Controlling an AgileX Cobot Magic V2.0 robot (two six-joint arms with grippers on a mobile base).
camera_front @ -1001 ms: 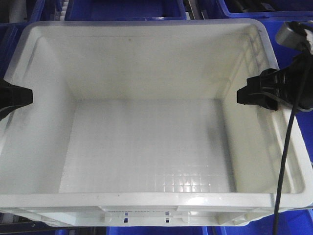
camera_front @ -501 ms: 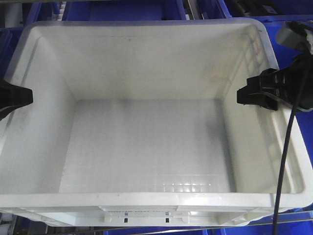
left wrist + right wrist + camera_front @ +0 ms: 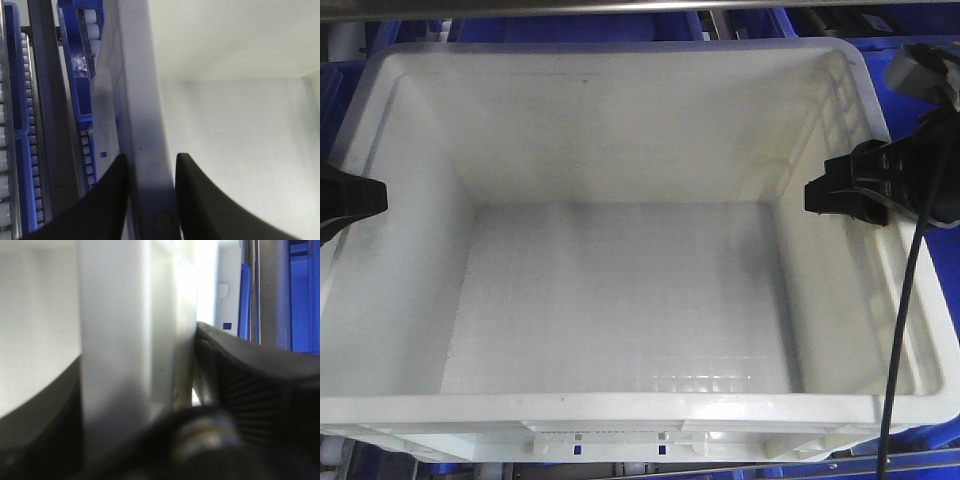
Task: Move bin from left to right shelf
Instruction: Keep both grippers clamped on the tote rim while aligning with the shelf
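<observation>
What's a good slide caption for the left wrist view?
Left gripper clamped astride the white bin's side wall, with a blue crate and roller track just outside.

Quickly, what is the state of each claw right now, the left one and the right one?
Left claw: closed on the left wall of the bin.
Right claw: closed on the right wall of the bin.
</observation>
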